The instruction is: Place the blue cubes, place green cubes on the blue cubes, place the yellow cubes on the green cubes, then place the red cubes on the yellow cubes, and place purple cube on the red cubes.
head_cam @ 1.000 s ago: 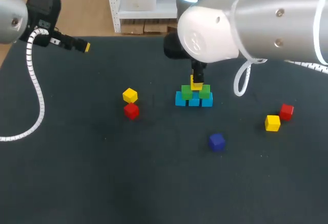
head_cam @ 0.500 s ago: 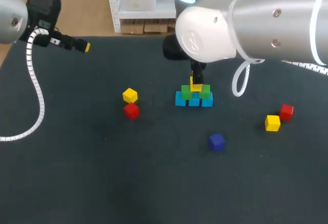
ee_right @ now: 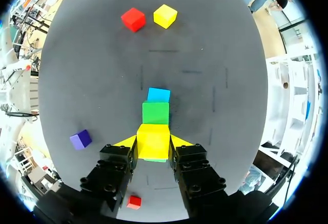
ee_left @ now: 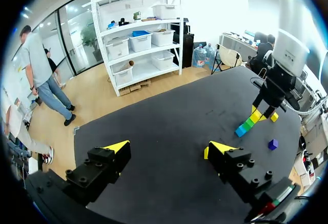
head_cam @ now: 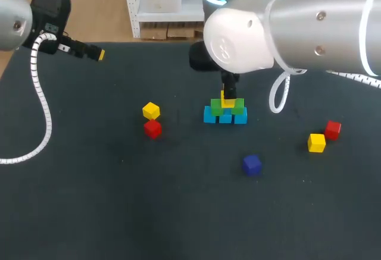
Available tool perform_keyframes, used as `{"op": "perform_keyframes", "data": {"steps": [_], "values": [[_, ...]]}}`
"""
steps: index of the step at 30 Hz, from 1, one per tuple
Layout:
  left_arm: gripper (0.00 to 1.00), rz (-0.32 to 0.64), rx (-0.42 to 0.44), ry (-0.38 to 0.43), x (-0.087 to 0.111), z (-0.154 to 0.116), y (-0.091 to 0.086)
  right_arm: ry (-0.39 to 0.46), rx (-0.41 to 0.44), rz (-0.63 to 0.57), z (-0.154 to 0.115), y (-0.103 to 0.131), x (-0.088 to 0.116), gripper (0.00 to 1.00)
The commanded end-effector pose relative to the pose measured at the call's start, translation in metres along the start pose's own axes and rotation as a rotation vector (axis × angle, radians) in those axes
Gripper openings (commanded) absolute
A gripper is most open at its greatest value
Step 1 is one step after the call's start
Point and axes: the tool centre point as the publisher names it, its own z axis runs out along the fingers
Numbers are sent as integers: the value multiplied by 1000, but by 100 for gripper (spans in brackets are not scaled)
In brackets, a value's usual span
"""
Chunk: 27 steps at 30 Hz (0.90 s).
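Observation:
Three blue cubes [head_cam: 225, 116] form a row mid-table, with two green cubes [head_cam: 238, 107] on top of them. My right gripper [head_cam: 228, 95] comes straight down over this pile and is shut on a yellow cube [head_cam: 227, 100], which is level with the green cubes' tops. In the right wrist view the yellow cube [ee_right: 153, 141] fills the gap between the fingers, with a green cube [ee_right: 155, 113] and a blue cube [ee_right: 159, 95] ahead of it. My left gripper [head_cam: 98, 53] hangs open and empty [ee_left: 166, 149] over the far left corner.
A loose yellow cube [head_cam: 150, 110] and a red cube [head_cam: 152, 128] lie left of the pile. The purple cube [head_cam: 252, 165] is in front of the pile. Another yellow cube [head_cam: 316, 143] and red cube [head_cam: 332, 130] lie at the right.
My right gripper has sunk slightly with the yellow cube, closer onto the green cubes. The left arm has not moved.

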Motion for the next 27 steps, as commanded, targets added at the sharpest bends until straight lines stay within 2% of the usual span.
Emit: {"op": "perform_keyframes", "data": {"steps": [1,2,3,7,8,12,13,14,16,19,23,27], "values": [[100,2,8,-3,1,0,2,2,5,-1,0,0,0,24],[100,2,8,-3,1,0,2,3,7,-1,0,0,0,35],[100,2,8,-3,1,0,2,4,7,-1,0,0,0,41],[100,2,8,-3,1,0,2,5,12,-1,0,-1,0,50],[100,2,8,-3,1,0,2,4,12,-2,0,-1,0,56],[100,2,8,-3,1,0,2,-5,11,-1,-2,-1,0,58],[100,2,8,-3,1,0,2,-6,12,-1,-3,-1,0,68],[100,2,8,-3,1,0,2,-6,12,-1,-3,-1,0,71],[100,2,8,-3,1,0,2,-5,14,-2,-3,-1,0,69],[100,2,8,-3,1,0,2,-3,13,-3,-3,-1,1,51],[100,2,8,-3,1,0,2,-2,8,-5,-2,-1,2,40],[100,2,8,-3,1,0,2,-1,6,-10,-2,-1,1,37]]}}
